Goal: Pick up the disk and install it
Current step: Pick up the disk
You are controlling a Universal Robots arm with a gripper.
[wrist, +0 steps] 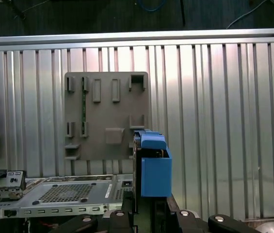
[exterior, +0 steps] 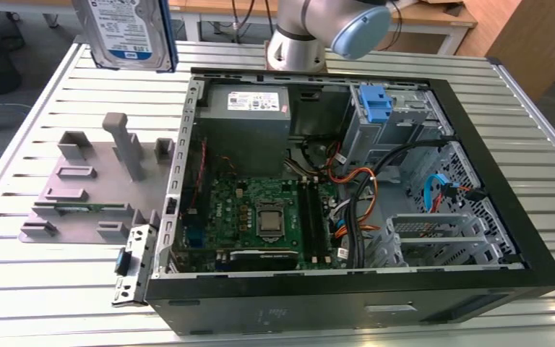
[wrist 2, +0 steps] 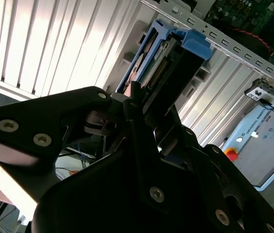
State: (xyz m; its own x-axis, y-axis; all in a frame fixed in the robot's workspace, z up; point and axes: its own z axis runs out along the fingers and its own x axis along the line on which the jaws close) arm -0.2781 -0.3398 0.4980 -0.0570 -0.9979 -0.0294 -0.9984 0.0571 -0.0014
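- One grey stand [exterior: 84,188] with upright posts sits on the slatted table [exterior: 27,289], at the exterior view's left.
- Above it the disk [exterior: 128,32] hangs upright in the air, label facing the room and blue frame along its edge, clear of the table.
- Seen in the second wrist view, the claw [wrist 2: 136,97] is clenched on the disk's end, with black fingers [wrist 2: 140,124] pressing on either side.
- Toward the exterior view's right lies the open case [exterior: 509,217], its motherboard [exterior: 258,217] exposed and a blue-tabbed metal cage [exterior: 379,105] near the arm [exterior: 326,29].
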